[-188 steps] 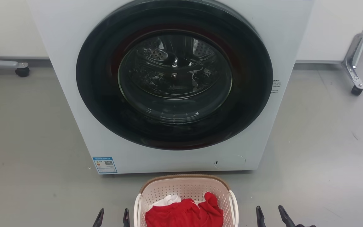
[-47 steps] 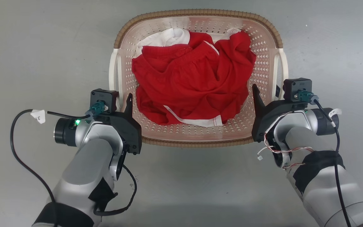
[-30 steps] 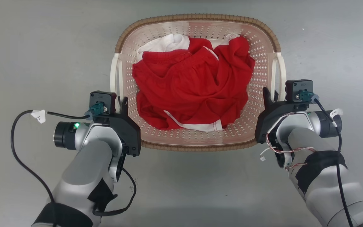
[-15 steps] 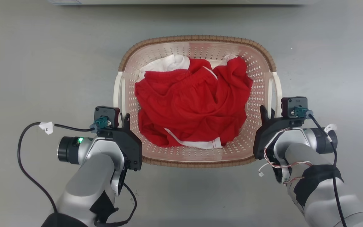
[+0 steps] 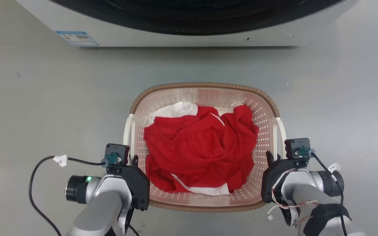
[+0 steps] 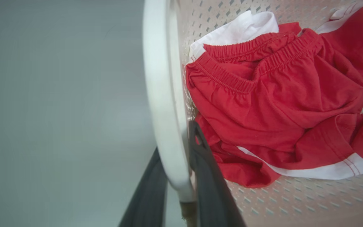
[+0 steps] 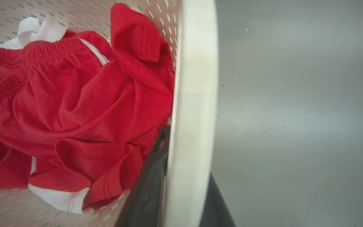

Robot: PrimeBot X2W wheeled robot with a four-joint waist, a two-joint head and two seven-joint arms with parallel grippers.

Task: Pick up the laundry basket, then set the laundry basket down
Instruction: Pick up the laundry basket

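Observation:
The laundry basket (image 5: 205, 86), cream-pink and perforated with a brown woven-look rim, is in front of the washer with red and white clothes (image 5: 202, 150) inside. My left gripper (image 5: 132, 161) is shut on its white left handle (image 6: 161, 94); one finger (image 6: 145, 195) is outside the handle and the other inside. My right gripper (image 5: 269, 158) is shut on the white right handle (image 7: 194, 94), with a finger (image 7: 148, 189) inside against the clothes. I cannot tell whether the basket touches the floor.
The white washer (image 5: 176, 37) with its dark door ring fills the top edge, a blue label (image 5: 76, 38) at its lower left. Bare grey floor (image 5: 44, 108) lies to both sides of the basket and between it and the washer.
The head camera has tilted up: the washer's base has come into view, and the basket and both arms sit lower and smaller. Both grippers keep their hold on the handles.

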